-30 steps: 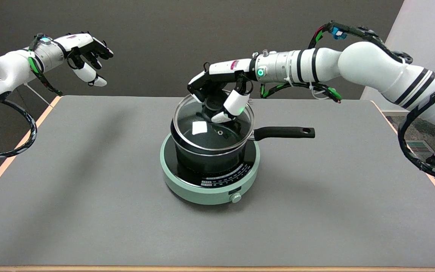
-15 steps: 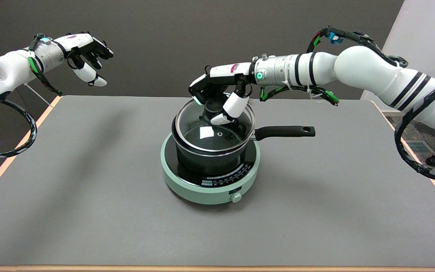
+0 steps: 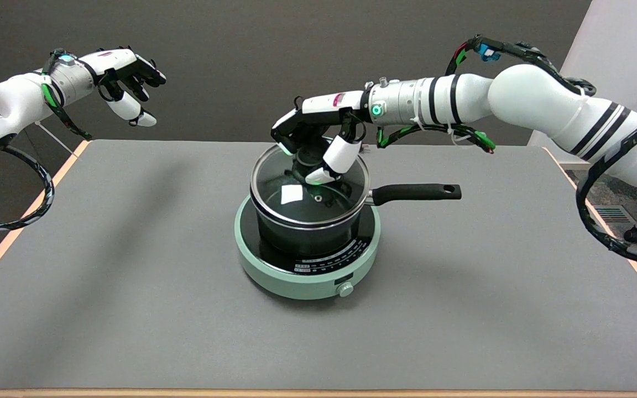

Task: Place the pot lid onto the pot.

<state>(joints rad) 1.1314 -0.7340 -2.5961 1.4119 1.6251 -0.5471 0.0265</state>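
The right hand reaches in level from the counter's right edge, fingers curled down around the black knob of the round glass pot lid, holding it. The lid sits on the black long-handled pot, which rests on a mint-green round cooker mid-counter, with broad grey surface open toward every edge.

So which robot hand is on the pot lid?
The right robot hand, gripping the pot lid's knob over the pot. The left hangs in air, holding nothing.
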